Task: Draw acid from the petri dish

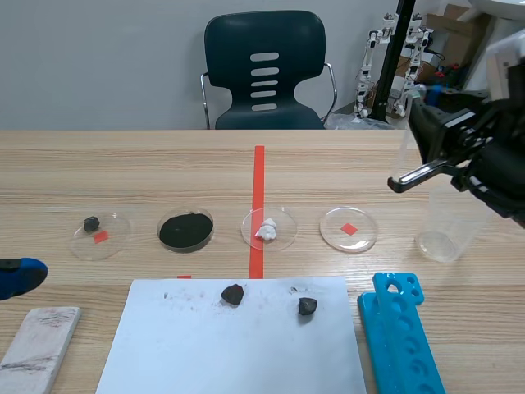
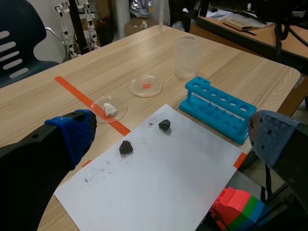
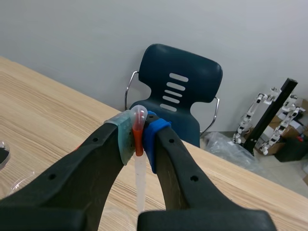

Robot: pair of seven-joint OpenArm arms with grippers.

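We had the right tool (image 3: 138,138) raised over the right end of the counter (image 1: 123,164), and its two pads were clamped on a pipette (image 3: 140,180) at the orange band just under the bulb. That grip made sense to us. The stem hung straight down and free, and a tighter pinch there could work the bulb.

The left tool (image 2: 171,137) was also raised at the near left edge with its jaws apart and nothing between them. It was well away from the dishes, parked out of the way, we reckoned.

Four dishes stood in a row across the middle of the counter:
- one held a dark lump (image 1: 91,223);
- the black powder dish (image 1: 186,231) came next;
- one with a white lump (image 1: 267,230) sat right on the red tape line;
- the clear dish (image 1: 363,237) was on the right, showing only a tape mark through its base.

We couldn't make out any liquid in any of them. Our guess was that the clear dish held the acid, since it lay nearest the right arm.

A clear beaker (image 1: 443,230) stood just beside it under that arm. The blue tube rack (image 1: 402,336) lay nearer us, handy for whatever got drawn up.

Up front, two dark stones (image 1: 233,294) rested on a white sheet (image 1: 238,353).

By our reading the draw hadn't started. The tip was well above every dish and needed bringing down dead vertical, or it could nudge the shallow dish.
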